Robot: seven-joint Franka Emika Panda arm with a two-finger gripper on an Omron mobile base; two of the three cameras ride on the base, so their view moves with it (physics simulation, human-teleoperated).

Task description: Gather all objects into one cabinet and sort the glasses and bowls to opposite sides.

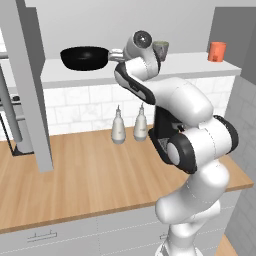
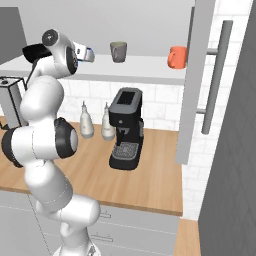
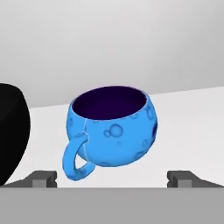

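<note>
Hand view, gripper (image 3: 112, 179) wide open and empty, one blue cup (image 3: 111, 127), one black bowl (image 3: 11, 131).

black bowl (image 3: 11, 131) cut off by the frame edge.

On the cabinet shelf (image 1: 190, 62): wide bowl (image 1: 85, 57) far left, small cup (image 3: 111, 127) just right of it, apparently apart; cup (image 2: 118, 51) further right; mug (image 2: 177, 56) rightmost.
</note>
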